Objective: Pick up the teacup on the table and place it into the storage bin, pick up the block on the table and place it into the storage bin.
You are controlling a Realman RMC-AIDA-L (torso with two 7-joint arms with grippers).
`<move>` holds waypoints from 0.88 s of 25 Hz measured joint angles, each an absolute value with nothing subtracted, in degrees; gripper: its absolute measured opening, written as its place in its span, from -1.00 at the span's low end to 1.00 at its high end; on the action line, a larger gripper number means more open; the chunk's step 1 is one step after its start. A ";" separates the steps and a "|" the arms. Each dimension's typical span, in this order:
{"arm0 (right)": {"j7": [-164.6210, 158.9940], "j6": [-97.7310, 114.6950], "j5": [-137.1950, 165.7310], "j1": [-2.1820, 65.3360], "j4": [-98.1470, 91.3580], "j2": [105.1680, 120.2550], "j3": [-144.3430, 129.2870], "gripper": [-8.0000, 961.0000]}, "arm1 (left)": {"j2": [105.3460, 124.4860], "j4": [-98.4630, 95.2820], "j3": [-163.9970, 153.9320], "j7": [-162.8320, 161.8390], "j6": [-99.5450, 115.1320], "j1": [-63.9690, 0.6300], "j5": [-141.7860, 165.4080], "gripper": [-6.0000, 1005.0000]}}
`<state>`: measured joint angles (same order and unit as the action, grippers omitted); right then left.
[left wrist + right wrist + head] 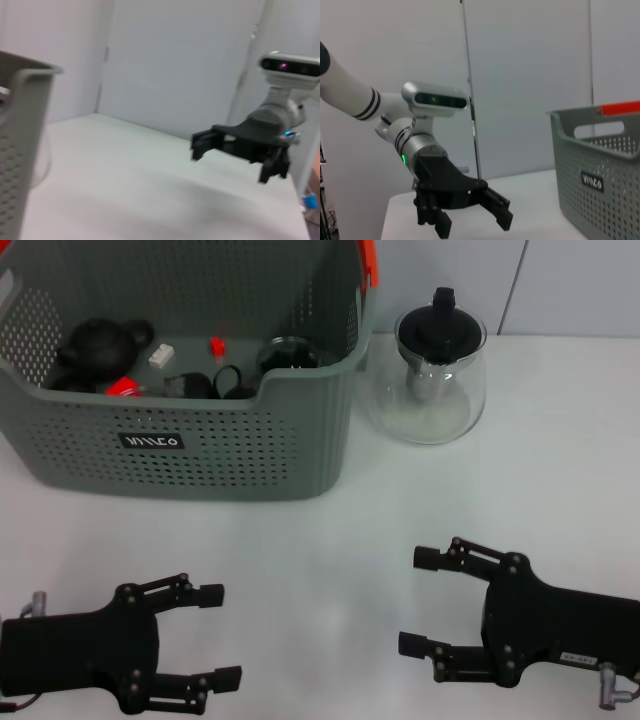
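The bin (200, 455) is grey, dotted all over with small holes, with a black label (152, 441) lettered white and an orange-red handle (368, 260). The teapot (432, 380) is clear glass under a black lid (440, 322). Both grippers (215, 635) (425, 602) are black; the table (320, 570) is white.

Storage bin (200, 455) sits far left on table (330, 570), teapot (432, 375) just right.

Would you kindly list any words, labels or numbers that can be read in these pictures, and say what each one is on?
Black label with white lettering on the front wall of the storage bin: too stylised and small to read with certainty; it shows in the head view and the right wrist view.
Small light sticker on the right gripper, near its wrist: too small to read.
Nothing else carries text.
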<state>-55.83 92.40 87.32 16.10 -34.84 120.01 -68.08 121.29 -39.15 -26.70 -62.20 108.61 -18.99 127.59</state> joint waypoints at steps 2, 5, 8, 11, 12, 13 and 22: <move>-54.62 91.99 87.43 17.16 -31.31 119.75 -67.67 0.90 | 121.44 -39.10 -27.64 -62.18 108.58 -19.20 127.60 0.83; -54.28 91.81 87.54 17.46 -30.11 119.71 -67.55 0.90 | 121.56 -38.51 -27.86 -62.14 108.52 -19.52 127.61 0.83; -54.15 91.08 87.61 17.61 -29.93 119.95 -67.89 0.90 | 121.74 -37.14 -28.58 -61.76 108.52 -20.35 127.62 0.83; -54.13 90.06 88.02 18.25 -29.34 120.15 -68.13 0.90 | 122.39 -36.28 -30.61 -61.43 108.26 -21.03 127.62 0.83; -54.13 89.93 88.24 18.52 -29.00 120.17 -68.14 0.90 | 122.67 -36.19 -31.00 -61.44 108.04 -21.17 127.62 0.83; -54.14 89.77 88.44 18.90 -28.48 120.15 -68.13 0.90 | 122.83 -36.16 -31.19 -61.43 107.79 -21.27 127.62 0.83; -54.14 89.38 88.54 18.74 -28.11 119.99 -67.71 0.90 | 122.65 -36.04 -30.28 -61.38 107.44 -21.36 127.12 0.83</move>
